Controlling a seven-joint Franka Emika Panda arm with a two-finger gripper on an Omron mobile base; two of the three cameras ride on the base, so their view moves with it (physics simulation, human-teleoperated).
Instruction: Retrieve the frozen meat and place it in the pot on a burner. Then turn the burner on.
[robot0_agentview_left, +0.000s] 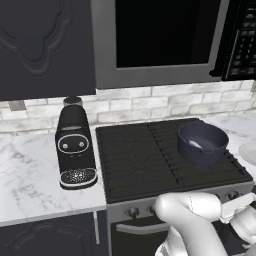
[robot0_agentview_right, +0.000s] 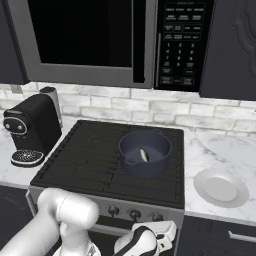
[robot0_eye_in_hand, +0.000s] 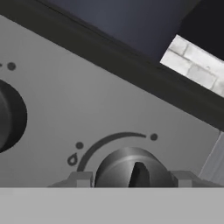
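The dark blue-grey pot (robot0_agentview_left: 202, 143) (robot0_agentview_right: 145, 152) stands on the right side of the black grated cooktop (robot0_agentview_left: 142, 160) (robot0_agentview_right: 85, 160). A small pale piece, the frozen meat (robot0_agentview_left: 195, 145) (robot0_agentview_right: 144, 155), lies inside it. My gripper (robot0_eye_in_hand: 131, 179) (robot0_agentview_right: 161, 226) (robot0_agentview_left: 235, 201) is low at the stove's front panel. In the hand view its two fingertips (robot0_eye_in_hand: 81, 179) sit tight against both sides of a round silver-grey burner knob (robot0_eye_in_hand: 127, 164), shut on it. An arc with a flame mark (robot0_eye_in_hand: 72, 159) curves above the knob. A neighbouring knob (robot0_eye_in_hand: 8, 116) shows at the left edge.
A black coffee machine (robot0_agentview_left: 75, 147) (robot0_agentview_right: 30, 130) stands on the marble counter left of the cooktop. A white plate (robot0_agentview_right: 221, 187) (robot0_agentview_left: 249, 152) lies on the counter to the right. A microwave (robot0_agentview_right: 100, 40) hangs above the stove. More knobs (robot0_agentview_right: 135, 215) line the front panel.
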